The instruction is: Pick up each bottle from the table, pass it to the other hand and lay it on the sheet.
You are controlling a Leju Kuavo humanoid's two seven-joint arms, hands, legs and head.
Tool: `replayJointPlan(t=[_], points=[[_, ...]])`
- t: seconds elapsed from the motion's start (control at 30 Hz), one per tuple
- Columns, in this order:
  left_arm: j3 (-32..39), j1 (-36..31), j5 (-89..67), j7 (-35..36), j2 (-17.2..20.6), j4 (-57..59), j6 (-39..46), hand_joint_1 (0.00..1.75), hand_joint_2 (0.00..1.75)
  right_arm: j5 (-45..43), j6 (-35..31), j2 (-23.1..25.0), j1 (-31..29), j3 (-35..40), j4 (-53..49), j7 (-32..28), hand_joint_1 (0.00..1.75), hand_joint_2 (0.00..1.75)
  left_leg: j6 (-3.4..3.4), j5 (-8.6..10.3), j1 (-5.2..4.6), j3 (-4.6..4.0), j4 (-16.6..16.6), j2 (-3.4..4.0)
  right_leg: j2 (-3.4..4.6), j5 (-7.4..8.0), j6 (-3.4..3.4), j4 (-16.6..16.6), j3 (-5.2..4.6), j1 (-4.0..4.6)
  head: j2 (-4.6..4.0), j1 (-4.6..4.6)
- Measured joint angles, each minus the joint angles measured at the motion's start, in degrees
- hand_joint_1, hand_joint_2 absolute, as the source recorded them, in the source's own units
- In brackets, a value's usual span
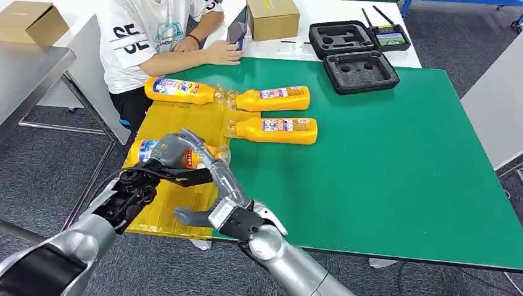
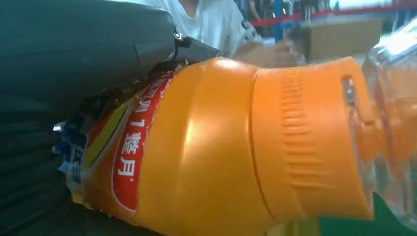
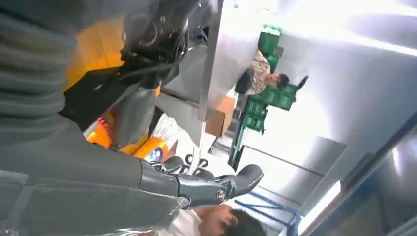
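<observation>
A: Left robot hand (image 1: 161, 161)?
B: Wrapped round an orange bottle (image 1: 185, 155), held over the yellow sheet (image 1: 179, 120) at the green counter (image 1: 382, 160) edge.
A: Right robot hand (image 1: 213, 185)?
B: Fingers spread, holding nothing, just beside that bottle.
A: Others?
B: Three bottles (image 1: 274, 131) lying near the sheet's far end.

Green-topped desk (image 1: 401, 172) over grey carpet floor (image 1: 43, 166); beyond its far edge, white table (image 1: 345, 12) bearing cardboard box (image 1: 272, 18) and black foam cases (image 1: 360, 71).

bright even light, blurred wrist views
</observation>
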Motion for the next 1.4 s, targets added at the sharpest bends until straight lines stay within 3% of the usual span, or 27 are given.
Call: replayJointPlan(t=[0.37,1.0,1.03,1.1,1.17,1.2,1.4], points=[[-5.2,-3.0,-5.0,2.1,-0.4,6.1,-11.1,1.75,1.75,-2.4,1.2,1.8,-1.0,1.5,3.7,-0.2,0.0,1.75,0.0,0.01,0.01,0.0,0.0,0.0,0.0,0.0,0.0,0.0,0.01,0.0,0.0,0.02],[-6.7,-5.3,-3.7,2.1,-0.4,9.5,-16.0,1.75,1.75,-3.2,1.1,2.5,-1.9,2.4,5.9,0.1,0.0,1.75,0.0,0.01,0.01,0.01,0.0,-0.01,0.0,0.0,0.0,0.0,0.03,0.0,-0.02,0.02],[-6.7,-5.5,-3.6,2.1,-0.4,9.6,-16.5,1.59,1.75,-3.2,1.1,2.6,-2.0,2.5,5.9,0.2,0.0,1.75,0.0,0.01,0.01,0.01,0.0,-0.01,0.0,0.0,0.0,0.0,0.04,0.0,0.0,0.02],[-6.7,-5.8,-3.2,2.2,-0.5,10.0,-17.3,0.0,1.75,-3.4,1.1,2.7,-2.0,2.8,6.0,0.3,0.0,1.75,0.0,0.01,0.01,0.01,0.0,0.0,0.0,0.0,0.0,0.0,0.04,0.0,0.0,0.02],[-6.7,-6.0,-3.1,2.2,-0.5,10.4,-18.0,0.0,1.75,-3.8,0.9,2.7,-2.0,2.9,6.0,0.3,0.0,1.75,0.0,0.0,0.01,0.02,0.0,0.0,0.0,0.0,0.0,0.0,0.04,0.0,0.0,0.0],[-6.7,-6.0,-2.8,2.2,-0.5,10.4,-18.5,0.0,0.0,-4.0,0.9,2.7,-2.0,2.9,6.0,0.3,0.0,1.75,0.0,0.0,0.01,0.02,0.0,0.0,0.0,0.0,0.0,0.0,0.05,0.0,0.0,0.02],[-5.6,-6.4,1.8,-0.6,-0.7,11.1,-22.6,0.0,0.0,-4.2,0.3,2.9,-2.0,3.7,6.1,1.2,0.0,1.75,0.0,0.01,0.01,0.05,0.0,-0.01,-0.02,0.0,0.0,0.0,0.09,0.0,-0.02,0.0]])
